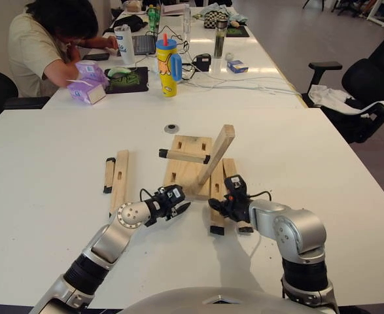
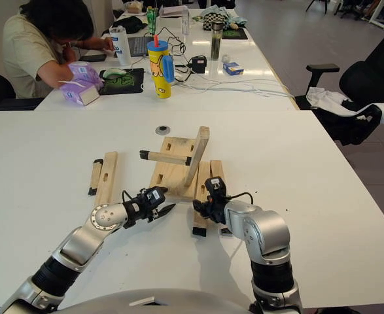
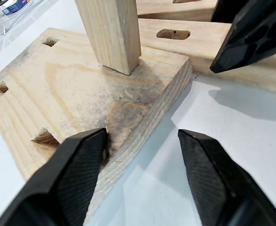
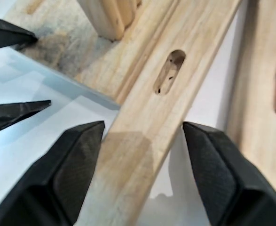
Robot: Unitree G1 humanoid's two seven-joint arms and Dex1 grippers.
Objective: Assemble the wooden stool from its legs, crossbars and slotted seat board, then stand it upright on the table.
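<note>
Nearest of all were the black pads of my left pincer (image 3: 142, 141), spread open astride the near corner of the seat board (image 3: 58, 89). One pad hung over the wood and the other over the bare table (image 3: 222, 122) just beside it, with nothing gripped. Close to that corner a leg (image 3: 112, 33) stood in the board, tilted, and a black-tipped crossbar (image 1: 182, 156) met it partway up and reached out over the board. My right pincer (image 4: 145, 129) was open as well, its pads on either side of a slotted leg (image 4: 152, 108) lying flat on the table along the board's edge; I could not tell whether they touched it. A second leg (image 1: 231, 169) lay just beside that one. Well off to my left, another leg (image 1: 120, 180) and a short bar (image 1: 108, 175) lay side by side.
</note>
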